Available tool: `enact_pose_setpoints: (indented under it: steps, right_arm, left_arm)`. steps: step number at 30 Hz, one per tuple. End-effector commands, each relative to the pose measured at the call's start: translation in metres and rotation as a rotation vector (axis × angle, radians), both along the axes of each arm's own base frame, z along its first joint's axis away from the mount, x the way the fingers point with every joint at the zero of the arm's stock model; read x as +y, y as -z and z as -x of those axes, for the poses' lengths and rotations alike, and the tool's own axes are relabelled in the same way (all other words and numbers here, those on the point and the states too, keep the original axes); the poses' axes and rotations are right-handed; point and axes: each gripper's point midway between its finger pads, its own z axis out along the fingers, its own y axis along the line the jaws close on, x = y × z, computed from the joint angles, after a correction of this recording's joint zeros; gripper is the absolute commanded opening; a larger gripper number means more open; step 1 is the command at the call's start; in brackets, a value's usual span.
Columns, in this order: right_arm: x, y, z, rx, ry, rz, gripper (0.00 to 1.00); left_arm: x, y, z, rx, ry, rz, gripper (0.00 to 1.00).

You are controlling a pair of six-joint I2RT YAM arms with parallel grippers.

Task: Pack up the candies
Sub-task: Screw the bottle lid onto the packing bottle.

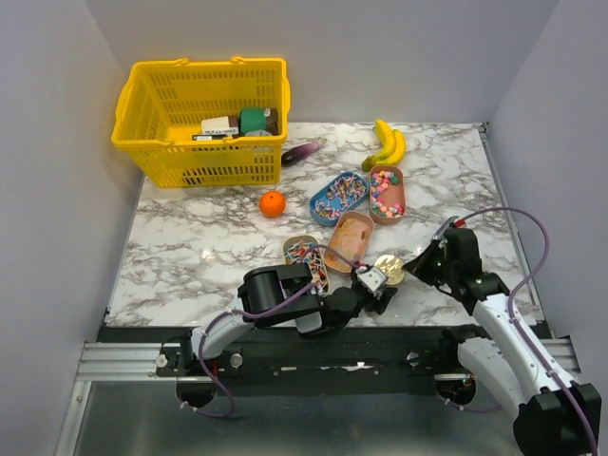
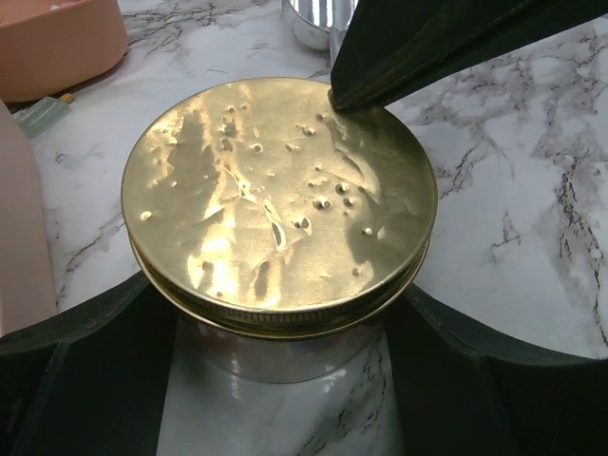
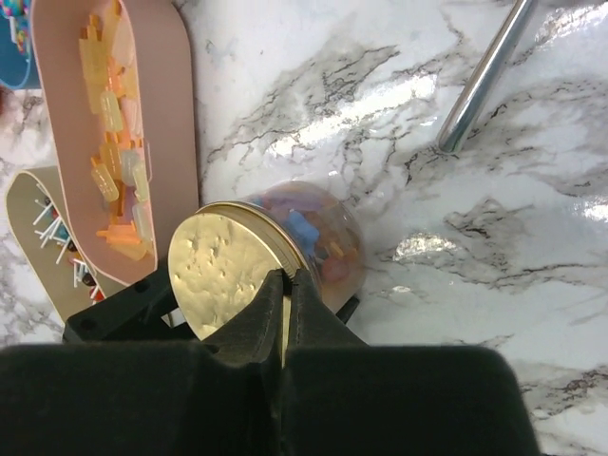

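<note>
Inside the wide-spread left hand [image 2: 280,313], a glass jar [image 3: 353,233] of candies [image 3: 328,255] is standing on the worktop, apparently clamped. The right hand [image 3: 287,285], pinched fully closed and empty, is touching the rim of the gold lid [image 2: 280,199]. The jar is looking rigid, slick and breakable, best gripped around its body.

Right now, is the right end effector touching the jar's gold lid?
Touching. In the left wrist view the right end effector rests its tip on the gold lid.

Fingers-together right claw [image 3: 287,278] at the gold lid [image 3: 223,271] of a jar [image 3: 332,237] of candies [image 3: 304,228], beside pink tray [image 3: 166,85].
</note>
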Motion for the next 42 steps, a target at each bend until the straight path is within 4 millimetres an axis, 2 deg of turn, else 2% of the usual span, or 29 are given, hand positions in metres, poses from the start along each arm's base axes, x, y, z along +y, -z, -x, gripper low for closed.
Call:
enact_pose_setpoints:
  steps: [1,7,11,16,17,18,19,21,22,23,24,25,27,33,40,42]
  right_arm:
    - [0.015,0.045,0.05,0.172,-0.071,-0.09,0.01]
    - [0.027,0.048,0.07,0.172,-0.078,-0.197,0.01]
    - [0.03,0.044,0.076,0.167,-0.082,-0.225,0.01]
    - [0.023,0.023,0.068,0.111,-0.064,-0.19,0.01]
    - [0.02,0.019,0.069,0.111,-0.048,-0.174,0.01]
    - [0.01,0.008,0.06,0.068,-0.001,-0.129,0.01]
    - [0.004,0.0,0.056,0.041,0.024,-0.107,0.13]
    - [-0.01,-0.021,0.045,-0.034,0.085,-0.052,0.25]
    - [-0.013,-0.025,0.043,-0.045,0.107,-0.044,0.39]
    - [-0.013,-0.032,0.036,-0.084,0.105,-0.043,0.46]
    - [-0.016,-0.034,0.033,-0.087,0.114,-0.029,0.49]
    - [-0.017,-0.039,0.029,-0.092,0.124,-0.019,0.5]
    - [-0.02,-0.044,0.02,-0.105,0.12,0.008,0.5]
    - [-0.012,-0.029,0.002,-0.055,0.05,0.04,0.41]
    - [-0.004,-0.004,0.005,0.017,-0.032,0.048,0.32]
    - [-0.002,0.003,0.011,0.039,-0.046,0.043,0.24]
  left_arm:
    - [0.019,0.081,0.009,0.139,-0.009,-0.277,0.51]
    - [0.009,0.092,-0.001,0.157,-0.038,-0.318,0.51]
    - [0.006,0.095,-0.003,0.167,-0.037,-0.319,0.51]
    - [0.009,0.097,-0.001,0.168,-0.025,-0.326,0.51]
    - [0.009,0.097,0.001,0.166,-0.02,-0.328,0.51]
    - [0.01,0.096,0.002,0.163,-0.013,-0.323,0.51]
    - [0.014,0.098,0.004,0.162,-0.006,-0.331,0.51]
    - [0.014,0.094,0.008,0.157,0.018,-0.307,0.51]
    - [0.021,0.096,0.012,0.157,0.029,-0.315,0.51]
    - [0.021,0.096,0.018,0.162,0.056,-0.306,0.51]
    - [0.019,0.09,0.019,0.154,0.066,-0.277,0.51]
    - [0.025,0.092,0.023,0.159,0.078,-0.281,0.51]
    - [0.025,0.089,0.027,0.159,0.105,-0.267,0.51]
    - [0.028,0.092,0.039,0.167,0.151,-0.267,0.51]
    - [0.029,0.093,0.038,0.169,0.146,-0.272,0.51]
    - [0.029,0.095,0.037,0.17,0.136,-0.278,0.51]
